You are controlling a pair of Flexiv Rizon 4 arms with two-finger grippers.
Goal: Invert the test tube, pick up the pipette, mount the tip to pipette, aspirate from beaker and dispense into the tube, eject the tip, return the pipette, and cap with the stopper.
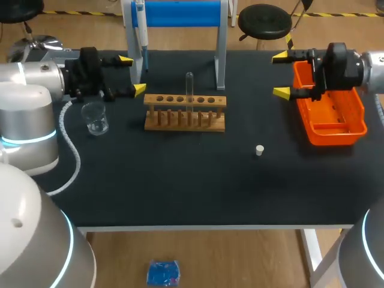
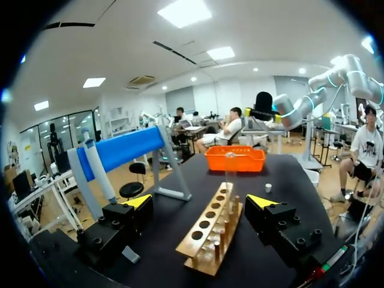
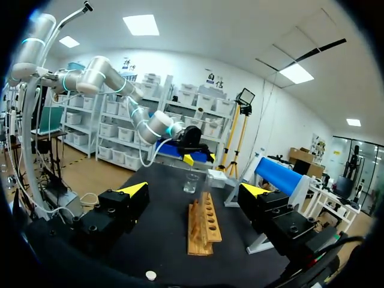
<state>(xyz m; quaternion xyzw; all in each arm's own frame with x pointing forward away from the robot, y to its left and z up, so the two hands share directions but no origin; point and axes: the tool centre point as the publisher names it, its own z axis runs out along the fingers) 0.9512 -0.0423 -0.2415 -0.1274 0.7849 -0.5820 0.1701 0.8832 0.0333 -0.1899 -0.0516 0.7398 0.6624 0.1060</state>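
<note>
Head view shows both arms held above the black table (image 1: pixel 180 186), neither touching anything: the left gripper (image 1: pixel 132 75) hangs at about ten o'clock from the table's middle, its yellow-tipped fingers spread wide and empty, and the right gripper (image 1: pixel 281 75) at about two o'clock, just as wide and empty, over the far end of an orange bin (image 1: pixel 330 114) whose contents I cannot make out. The test tube (image 1: pixel 189 90) stands upright in the wooden rack (image 1: pixel 185 112) at twelve o'clock, between the two grippers and apart from both; its rounded end seems to point up, so I judge the first step, inverting the tube, is the one in hand and not yet begun. The beaker (image 1: pixel 95 117) sits at nine o'clock just beside the left arm, the stopper (image 1: pixel 259 150) lies alone at four o'clock, and the pipette (image 1: pixel 140 30) hangs on the blue stand (image 1: pixel 177 13) beyond the rack. Left wrist view has the rack running straight ahead between the open fingers, the tube rising from it farther on. The next move probably calls for one gripper to come level with the glass above the rack, close gently on it, lift it clear of its hole and turn it over
</note>
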